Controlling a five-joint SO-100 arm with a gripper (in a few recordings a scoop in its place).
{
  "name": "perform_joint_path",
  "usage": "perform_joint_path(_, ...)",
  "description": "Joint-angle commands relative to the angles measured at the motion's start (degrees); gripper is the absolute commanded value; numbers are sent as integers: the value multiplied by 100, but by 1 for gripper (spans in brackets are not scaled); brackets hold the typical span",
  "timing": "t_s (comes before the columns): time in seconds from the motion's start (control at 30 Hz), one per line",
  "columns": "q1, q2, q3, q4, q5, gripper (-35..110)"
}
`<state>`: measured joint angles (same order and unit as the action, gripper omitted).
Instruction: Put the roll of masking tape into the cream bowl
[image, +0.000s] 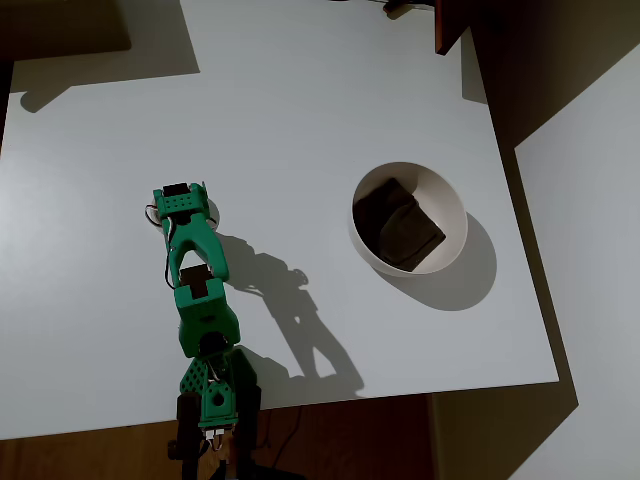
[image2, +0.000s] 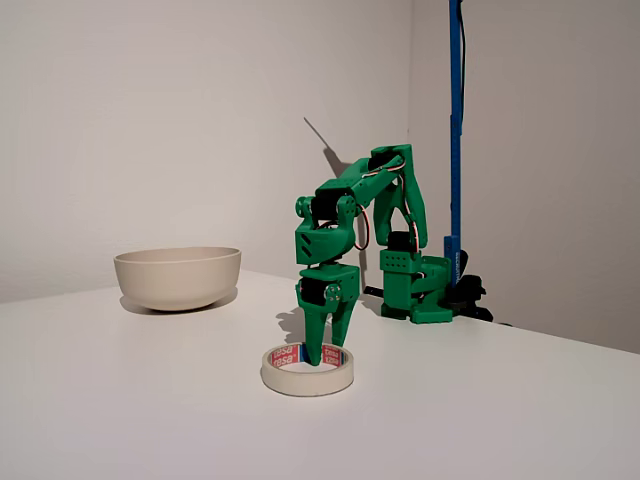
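Green claw (image2: 322, 352) lowered over rim of masking tape roll (image2: 307, 370), lower centre of fixed view, fingers barely apart, not gripping. Grasp step; next: close, lift, carry to cream bowl (image2: 178, 277), left.

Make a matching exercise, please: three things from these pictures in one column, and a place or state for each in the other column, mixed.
1. roll of masking tape
2. cream bowl
3. gripper

A. holds a dark brown pad
B. lies flat on the table
C. points down, one tip inside a ring

Pairs: 1-B, 2-A, 3-C
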<state>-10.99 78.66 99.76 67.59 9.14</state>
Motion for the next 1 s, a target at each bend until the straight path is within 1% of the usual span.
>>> perform_joint_path(0.0, -114, -62, -281, -79, 105, 14)
perform_joint_path(0.1, -132, -105, -334, -53, 97, 13)
perform_joint_path(0.17, -167, -97, -334, -70, 44, 9)
perform_joint_path(0.33, -211, -167, -431, -35, 18, -8)
perform_joint_path(0.53, -220, -167, -475, -70, 26, -8)
perform_joint_path(0.67, -220, 176, -483, -114, 53, -8)
perform_joint_path(0.8, -141, 1072, -659, 193, 132, -8)
perform_joint_path(0.97, 18, 2681, -773, 571, 272, -8)
